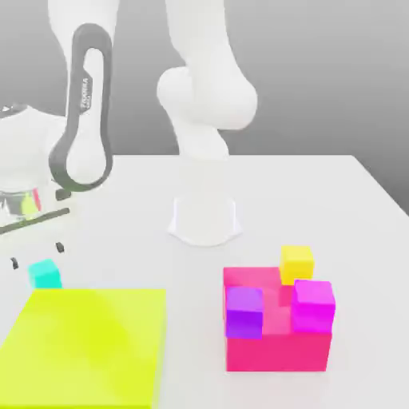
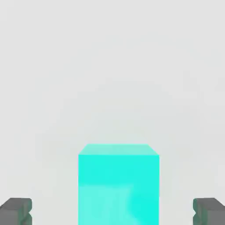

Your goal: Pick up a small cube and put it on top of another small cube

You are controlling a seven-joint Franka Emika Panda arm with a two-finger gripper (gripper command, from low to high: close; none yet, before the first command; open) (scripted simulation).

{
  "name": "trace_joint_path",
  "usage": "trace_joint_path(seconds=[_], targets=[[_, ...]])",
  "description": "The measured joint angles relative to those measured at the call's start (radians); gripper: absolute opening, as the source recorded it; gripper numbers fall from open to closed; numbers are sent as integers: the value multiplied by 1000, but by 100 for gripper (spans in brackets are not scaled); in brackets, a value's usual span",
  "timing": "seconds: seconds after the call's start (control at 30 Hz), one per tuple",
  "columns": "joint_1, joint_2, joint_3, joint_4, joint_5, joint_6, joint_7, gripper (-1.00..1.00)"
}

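Yellow-green slab nearest, flat on the table, at the exterior view's left. Cyan cube on the table just behind it. Claw spread wide above the cube, nothing gripped. Toward the exterior view's right: red block; purple cube, magenta cube and yellow cube at it.
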Motion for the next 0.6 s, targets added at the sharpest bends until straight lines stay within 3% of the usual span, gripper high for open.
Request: trace_joint_path(seconds=[0.03, 0.07, 0.3, 0.5, 0.6], targets=[[-16, 36, 18, 7, 11, 29, -8, 0], [-27, 61, 30, 12, 16, 50, -13, -100], [-29, 62, 32, 12, 16, 53, -12, -100], [5, -132, -24, -26, -79, -102, 59, -100], [101, -212, 30, -16, -91, -186, 140, -100]])
